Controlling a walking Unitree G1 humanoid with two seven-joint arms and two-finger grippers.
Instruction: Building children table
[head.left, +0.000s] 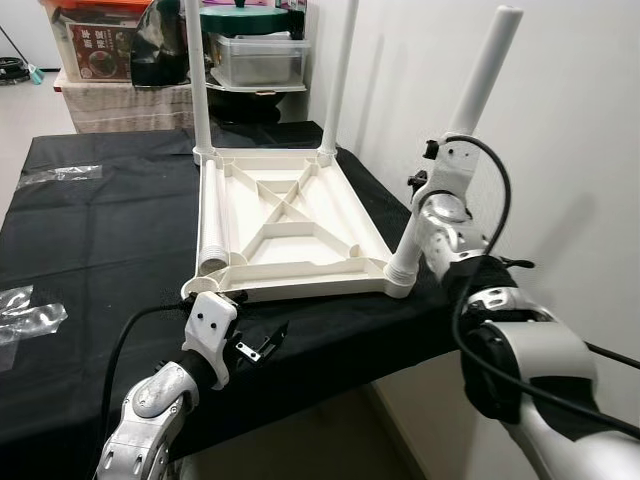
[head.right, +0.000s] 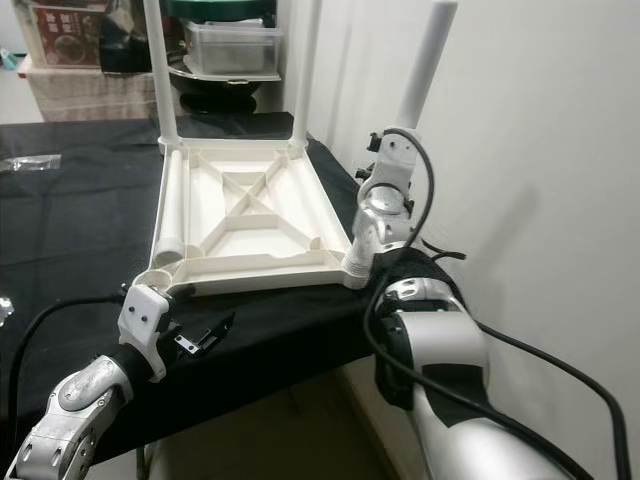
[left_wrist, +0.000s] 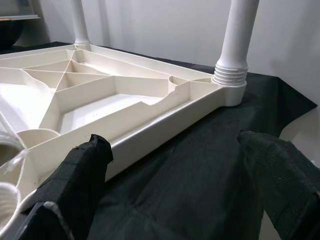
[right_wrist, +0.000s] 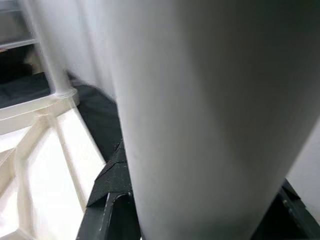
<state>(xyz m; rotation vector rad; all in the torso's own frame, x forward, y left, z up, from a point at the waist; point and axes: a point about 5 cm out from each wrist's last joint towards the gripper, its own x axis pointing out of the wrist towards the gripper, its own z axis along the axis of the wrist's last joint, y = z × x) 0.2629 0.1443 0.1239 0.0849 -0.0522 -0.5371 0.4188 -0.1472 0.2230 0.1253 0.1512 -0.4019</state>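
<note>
A white plastic tabletop (head.left: 290, 225) lies upside down on the black-covered table (head.left: 90, 240). Two white legs (head.left: 198, 80) (head.left: 340, 80) stand upright in its far corners. A third leg (head.left: 480, 85) leans in the near right corner socket (head.left: 403, 268), and my right gripper (right_wrist: 200, 210) is shut around it partway up, with black fingers (right_wrist: 107, 200) on either side. A loose leg (head.left: 212, 235) lies along the tabletop's left side. My left gripper (left_wrist: 175, 185) is open at the table's front edge, just short of the tabletop's near rim, with nothing between its fingers (left_wrist: 75, 185).
Clear plastic wrappers (head.left: 30, 315) (head.left: 60, 173) lie on the cloth at the left. Boxes and storage bins (head.left: 100, 50) stand behind the table. A white wall (head.left: 570, 120) runs close along the right side. The table's front edge (head.left: 330, 385) drops off just past the tabletop.
</note>
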